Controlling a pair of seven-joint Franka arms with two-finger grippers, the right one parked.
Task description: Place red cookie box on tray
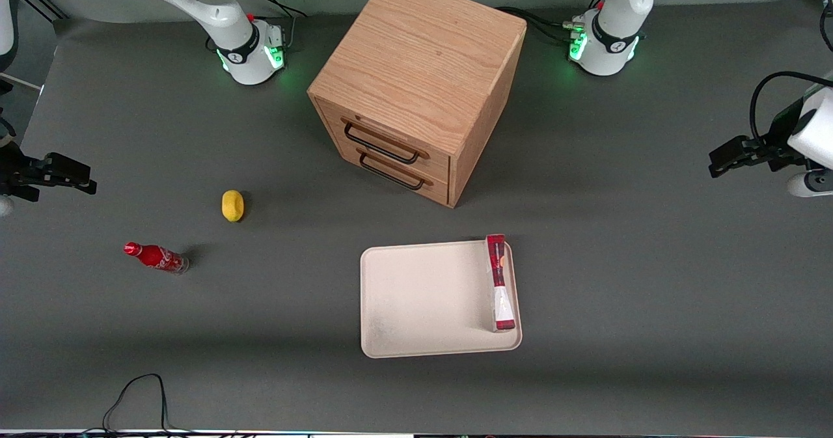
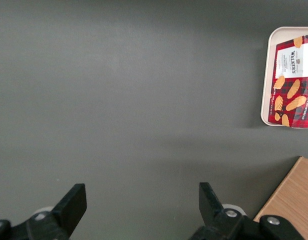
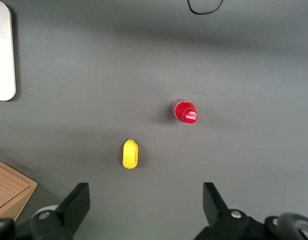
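Observation:
The red cookie box (image 1: 500, 282) lies on the cream-beige tray (image 1: 423, 301), along the tray's rim toward the working arm's end of the table. One end of it reaches the rim nearer the cabinet. The left wrist view shows the box (image 2: 294, 82) with cookie pictures on it, inside the tray's rim (image 2: 268, 75). My left gripper (image 1: 719, 161) hovers well off toward the working arm's end of the table, far from the tray. In the left wrist view the gripper (image 2: 141, 192) is open and empty over bare grey table.
A wooden two-drawer cabinet (image 1: 416, 86) stands farther from the front camera than the tray. A yellow lemon (image 1: 232, 205) and a small red cola bottle (image 1: 156, 258) lie toward the parked arm's end. A black cable (image 1: 136, 392) loops near the front edge.

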